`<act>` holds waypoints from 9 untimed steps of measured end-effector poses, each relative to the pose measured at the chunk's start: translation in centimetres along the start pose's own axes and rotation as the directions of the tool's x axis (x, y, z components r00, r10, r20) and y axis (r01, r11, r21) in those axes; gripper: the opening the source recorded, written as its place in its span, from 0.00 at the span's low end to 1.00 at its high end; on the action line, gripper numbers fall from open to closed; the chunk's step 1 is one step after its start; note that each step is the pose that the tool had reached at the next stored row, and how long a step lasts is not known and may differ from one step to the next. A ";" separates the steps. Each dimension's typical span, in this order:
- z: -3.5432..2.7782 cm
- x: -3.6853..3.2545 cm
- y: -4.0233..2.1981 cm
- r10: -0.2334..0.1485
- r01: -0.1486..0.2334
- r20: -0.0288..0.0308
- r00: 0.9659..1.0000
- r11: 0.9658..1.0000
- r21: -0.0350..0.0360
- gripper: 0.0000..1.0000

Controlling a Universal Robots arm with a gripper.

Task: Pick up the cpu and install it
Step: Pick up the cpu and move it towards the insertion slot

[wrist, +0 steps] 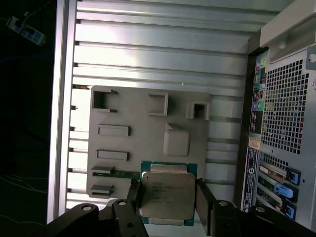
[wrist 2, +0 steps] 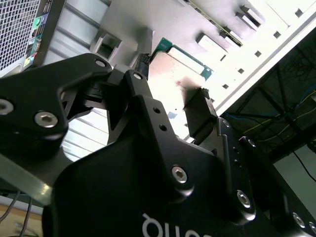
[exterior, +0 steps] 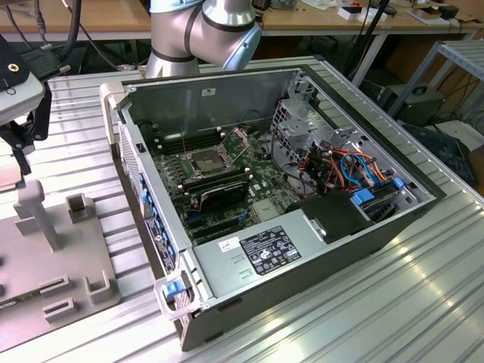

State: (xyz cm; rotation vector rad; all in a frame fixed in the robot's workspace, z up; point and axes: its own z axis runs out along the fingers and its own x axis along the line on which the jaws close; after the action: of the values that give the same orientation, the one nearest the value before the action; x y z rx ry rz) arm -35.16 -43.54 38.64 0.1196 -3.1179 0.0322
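Ribbed aluminium table below, the gripper points straight down above the grey fixture plate, fingers clamped on the cpu.

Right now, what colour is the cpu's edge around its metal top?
Green, on the cpu; clearest in the first wrist view.

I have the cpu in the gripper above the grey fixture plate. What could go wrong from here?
1. The gripper pinches the cpu by two opposite edges only, so the chip might slip or tilt on the way.
2. The socket lies low inside the computer case, walled on all sides. The bulky gripper body could strike a wall while it goes down to it.
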 end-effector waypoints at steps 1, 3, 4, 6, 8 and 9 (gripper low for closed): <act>0.00 -0.04 0.00 0.000 0.000 0.000 1.000 1.000 0.000 0.55; 0.00 -0.10 -0.01 0.000 0.000 0.000 1.000 1.000 0.000 0.55; 0.00 -0.11 -0.01 0.000 0.000 0.000 1.000 1.000 0.000 0.55; 0.00 -0.12 -0.01 0.000 0.000 0.000 1.000 1.000 0.000 0.55; 0.00 -0.13 -0.01 0.000 0.000 0.000 1.000 1.000 0.000 0.55; 0.00 -0.16 -0.01 0.000 0.000 0.000 1.000 1.000 0.000 0.55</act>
State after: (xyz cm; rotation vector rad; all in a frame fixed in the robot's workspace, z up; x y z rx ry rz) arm -35.00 -43.54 38.63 0.1197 -3.1180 0.0322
